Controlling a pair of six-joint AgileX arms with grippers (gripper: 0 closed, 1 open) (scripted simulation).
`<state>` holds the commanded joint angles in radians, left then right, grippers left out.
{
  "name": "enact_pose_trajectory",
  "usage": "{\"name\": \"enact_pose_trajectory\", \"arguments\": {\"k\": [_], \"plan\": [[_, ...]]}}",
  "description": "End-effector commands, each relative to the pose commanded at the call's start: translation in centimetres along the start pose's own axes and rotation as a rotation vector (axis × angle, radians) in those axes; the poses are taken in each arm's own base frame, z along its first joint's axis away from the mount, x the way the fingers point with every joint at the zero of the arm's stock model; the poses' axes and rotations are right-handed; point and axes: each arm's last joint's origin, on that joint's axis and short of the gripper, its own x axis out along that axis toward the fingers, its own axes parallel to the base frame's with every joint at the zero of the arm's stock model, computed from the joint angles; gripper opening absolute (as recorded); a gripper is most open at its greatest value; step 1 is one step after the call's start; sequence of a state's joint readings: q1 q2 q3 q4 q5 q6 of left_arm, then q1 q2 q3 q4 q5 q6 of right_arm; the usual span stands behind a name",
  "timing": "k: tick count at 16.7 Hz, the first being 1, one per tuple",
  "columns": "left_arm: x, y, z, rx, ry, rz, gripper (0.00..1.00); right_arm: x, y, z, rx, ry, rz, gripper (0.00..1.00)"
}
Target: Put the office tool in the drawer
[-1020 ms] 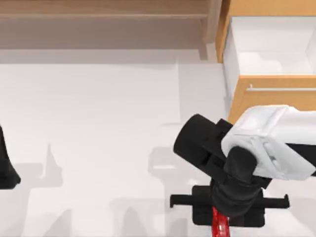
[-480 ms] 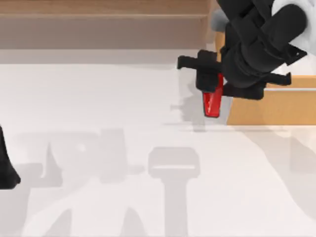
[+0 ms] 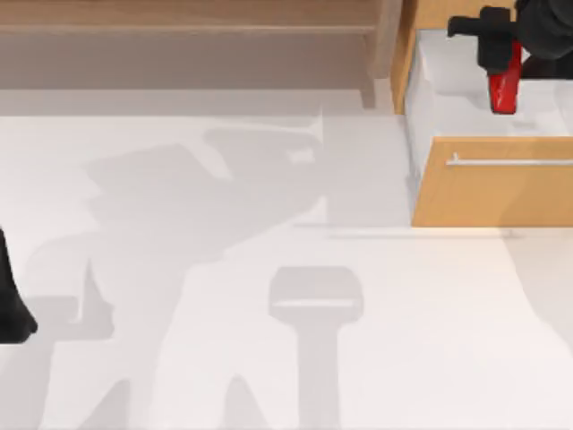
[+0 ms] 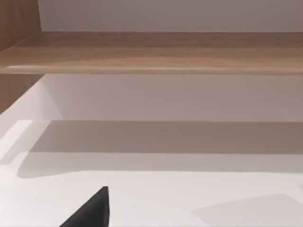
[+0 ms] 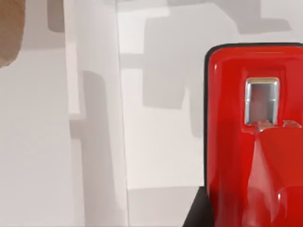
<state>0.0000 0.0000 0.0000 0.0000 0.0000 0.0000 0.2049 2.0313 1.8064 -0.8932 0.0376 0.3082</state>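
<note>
Over at the table's left edge the left arm (image 3: 11,305) sits parked, just a dark sliver, and I cannot tell how its fingers stand. Along the far side runs the long brown wooden shelf (image 3: 188,27), nothing happening there. Now swing right, because here's the action: the right gripper (image 3: 501,55) hangs above the open drawer (image 3: 492,184), clamped on the office tool (image 3: 504,88), that glossy red block, which points down out of the fingers with its long axis running from the back of the drawer toward the tan front panel and its silver handle (image 3: 510,162). The wrist view has the red block right over the white drawer floor (image 5: 156,118). That's the relation that counts: the tool is held directly over the cavity, inside the white walls, so the coming move looks like a straight lowering and a release. Half a second ago the block hung outside, over the table just left of the drawer front; now it has crossed over the wall.
</note>
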Motion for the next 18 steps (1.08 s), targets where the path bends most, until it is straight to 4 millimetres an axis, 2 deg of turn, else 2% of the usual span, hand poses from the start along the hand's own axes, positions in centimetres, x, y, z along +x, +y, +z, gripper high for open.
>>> {"name": "enact_pose_trajectory", "arguments": {"k": [2,4,6,11,18], "plan": [[0.0,0.0,0.0,0.0,0.0,0.0,1.0,3.4,-2.1,0.1,-0.015,0.08,-0.028,0.0],[0.0,0.0,0.0,0.0,0.0,0.0,1.0,6.3,-3.2,-0.5,-0.035,0.168,-0.033,0.0],[0.0,0.0,0.0,0.0,0.0,0.0,1.0,8.1,-3.8,-1.5,-0.05,0.242,-0.028,0.0],[0.0,0.0,0.0,0.0,0.0,0.0,1.0,8.5,-4.1,-2.1,-0.056,0.277,-0.022,0.0],[0.0,0.0,0.0,0.0,0.0,0.0,1.0,8.9,-3.0,-2.1,-0.1,0.265,-0.078,0.0]]}}
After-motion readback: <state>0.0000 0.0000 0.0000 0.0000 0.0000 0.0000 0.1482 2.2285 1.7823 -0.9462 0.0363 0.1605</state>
